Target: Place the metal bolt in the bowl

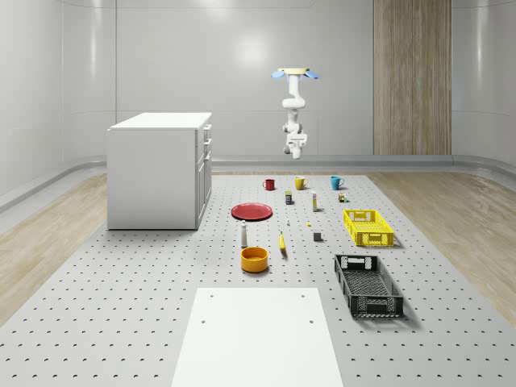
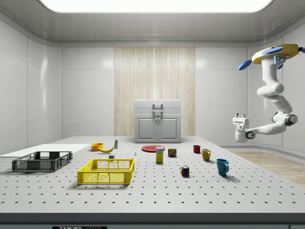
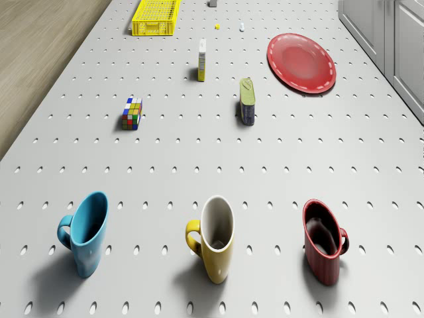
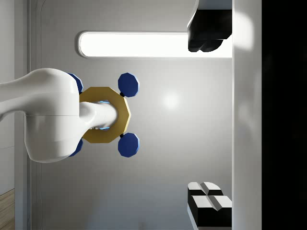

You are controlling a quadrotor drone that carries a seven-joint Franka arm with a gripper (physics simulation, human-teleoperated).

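The orange bowl stands on the perforated table, near its front in the whole-scene view. The bolt is a tiny pale piece on the table between the red plate and the yellow crate. The drone hovers high beyond the table's far end, behind a row of three mugs. My gripper hangs in the air far from both objects and is turned upward toward the drone. Its fingers stand wide apart and hold nothing.
A white cabinet stands at the whole-scene view's left. On the table are a red plate, yellow crate, black crate, banana, white bottle, can, puzzle cube, and blue, yellow and red mugs.
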